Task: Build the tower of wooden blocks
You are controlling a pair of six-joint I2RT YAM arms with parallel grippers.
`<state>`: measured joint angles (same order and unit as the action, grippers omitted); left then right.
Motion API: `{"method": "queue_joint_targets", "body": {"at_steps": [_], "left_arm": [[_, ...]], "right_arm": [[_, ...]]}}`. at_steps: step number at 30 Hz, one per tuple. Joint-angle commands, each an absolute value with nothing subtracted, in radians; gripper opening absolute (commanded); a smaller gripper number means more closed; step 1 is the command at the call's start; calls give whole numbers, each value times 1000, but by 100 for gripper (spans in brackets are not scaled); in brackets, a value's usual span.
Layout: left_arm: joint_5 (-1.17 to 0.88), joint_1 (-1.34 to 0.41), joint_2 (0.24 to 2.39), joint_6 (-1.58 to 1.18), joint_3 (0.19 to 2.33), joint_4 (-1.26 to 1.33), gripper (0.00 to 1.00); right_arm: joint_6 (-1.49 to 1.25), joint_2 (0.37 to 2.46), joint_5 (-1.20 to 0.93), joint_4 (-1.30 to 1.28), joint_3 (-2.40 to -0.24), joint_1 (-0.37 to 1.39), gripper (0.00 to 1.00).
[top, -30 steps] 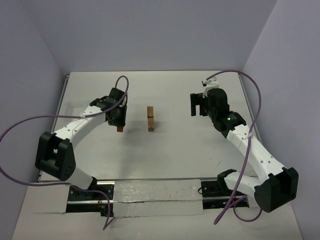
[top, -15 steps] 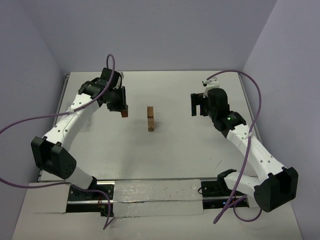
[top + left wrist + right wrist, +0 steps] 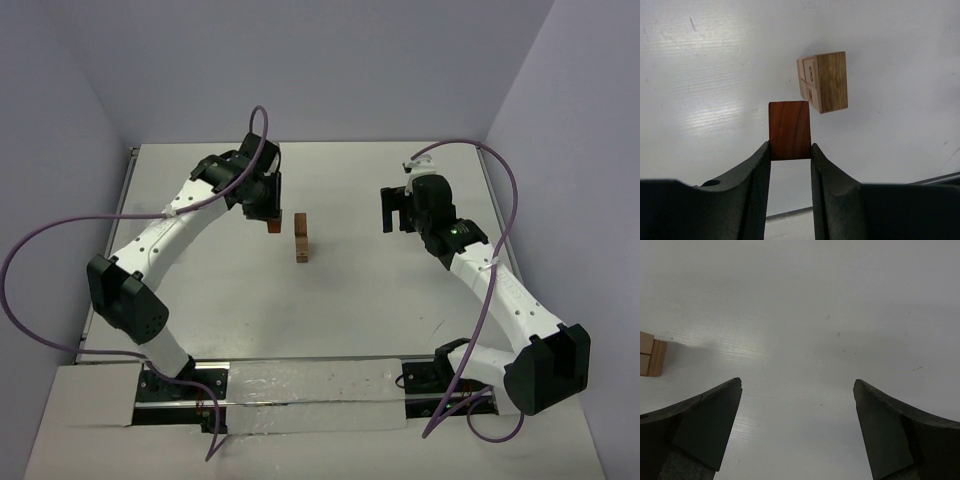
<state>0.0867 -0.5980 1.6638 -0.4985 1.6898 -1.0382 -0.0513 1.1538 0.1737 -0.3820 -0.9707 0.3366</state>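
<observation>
Clenching one reddish-brown block [image 3: 789, 130], left jaws near one tower [image 3: 301, 238]; right jaws spread, empty.

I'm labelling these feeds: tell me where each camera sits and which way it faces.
Top view: above and behind the robot, looking down at the table; the left arm and right arm show whole, left gripper and right gripper flanking the tower.
Left wrist view: on the left arm, looking down past its own fingers, which clamp a reddish block.
Right wrist view: on the right arm, looking down at the table between its open fingers.
Shared: all three show the tower.
</observation>
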Motion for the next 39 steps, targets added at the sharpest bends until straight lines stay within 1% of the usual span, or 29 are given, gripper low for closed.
{"method": "queue_joint_targets", "body": {"at_steps": [1, 4, 8, 25, 33, 39], "left_arm": [[188, -643, 1711, -526, 1803, -1038, 0], [233, -698, 1747, -529, 1850, -1042, 0], [239, -722, 1790, -535, 1876, -1049, 0], [192, -722, 1882, -561, 1936, -1059, 0], [184, -722, 1907, -572, 1929, -1058, 2], [181, -722, 1925, -577, 1946, -1062, 1]], "right_arm": [[-55, 1155, 169, -368, -1017, 325, 100], [-55, 1158, 166, -368, -1015, 325, 100], [-56, 1160, 160, -372, -1018, 322, 100], [-54, 1181, 146, -377, -1021, 318, 100], [-60, 1191, 130, -384, -1032, 316, 100], [-65, 1190, 115, -396, -1045, 310, 100]]}}
